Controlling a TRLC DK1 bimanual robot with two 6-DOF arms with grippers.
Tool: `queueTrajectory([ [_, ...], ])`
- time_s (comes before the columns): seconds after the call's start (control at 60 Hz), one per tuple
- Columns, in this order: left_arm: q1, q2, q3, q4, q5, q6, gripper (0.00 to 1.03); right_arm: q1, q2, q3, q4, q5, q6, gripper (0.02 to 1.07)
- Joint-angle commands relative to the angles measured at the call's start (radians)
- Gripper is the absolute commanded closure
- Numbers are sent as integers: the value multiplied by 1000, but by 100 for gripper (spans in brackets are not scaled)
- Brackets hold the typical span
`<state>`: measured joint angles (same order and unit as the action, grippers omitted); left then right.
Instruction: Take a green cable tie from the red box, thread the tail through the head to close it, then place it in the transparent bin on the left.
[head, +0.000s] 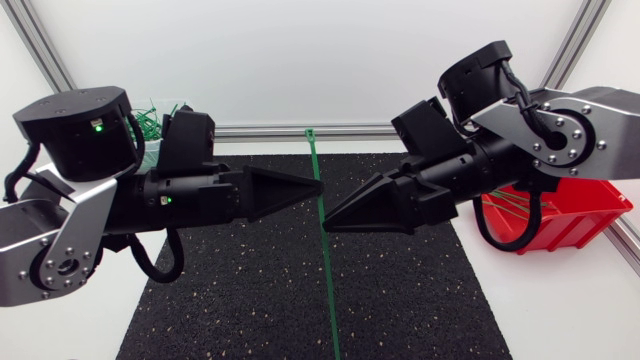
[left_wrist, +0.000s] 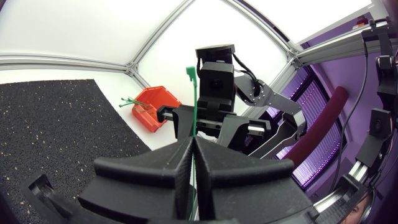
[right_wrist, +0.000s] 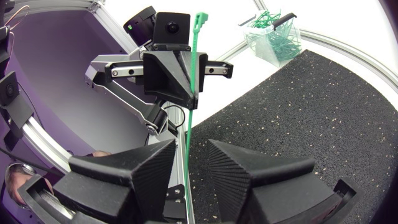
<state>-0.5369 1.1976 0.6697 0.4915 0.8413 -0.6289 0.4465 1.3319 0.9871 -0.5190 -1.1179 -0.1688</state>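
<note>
A long green cable tie (head: 326, 262) stands upright over the mat, head end up. My left gripper (head: 318, 187) is shut on its upper part; in the left wrist view the fingers (left_wrist: 180, 163) press together with the tie (left_wrist: 193, 99) rising from between them. My right gripper (head: 328, 224) faces it from the right, just below, and is open. In the right wrist view the tie (right_wrist: 194, 74) runs down between the spread fingers (right_wrist: 146, 163) without touching them. The red box (head: 562, 215) sits at the right, behind my right arm. The transparent bin (head: 160, 122) of green ties is at the back left.
A black speckled mat (head: 250, 300) covers the middle of the white table. In the left wrist view the red box (left_wrist: 152, 109) has ties sticking out. In the right wrist view the bin (right_wrist: 273, 37) stands beyond the mat's far corner.
</note>
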Motion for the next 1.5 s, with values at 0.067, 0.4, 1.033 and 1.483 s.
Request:
queueTrajectory([
  [0.067, -8, 22, 14, 19, 15, -14, 99, 12, -22, 13, 16, 9, -17, 65],
  [0.4, -28, 23, 13, 18, 15, -20, 99, 12, -19, 7, 48, 9, -14, 91],
  [1.033, -2, 20, 59, 9, 18, -22, 40, 11, -40, -44, 54, 29, -8, 102],
  [1.483, 28, 26, 103, 7, 36, -11, 40, 0, -30, -54, 59, 24, 81, 101],
])
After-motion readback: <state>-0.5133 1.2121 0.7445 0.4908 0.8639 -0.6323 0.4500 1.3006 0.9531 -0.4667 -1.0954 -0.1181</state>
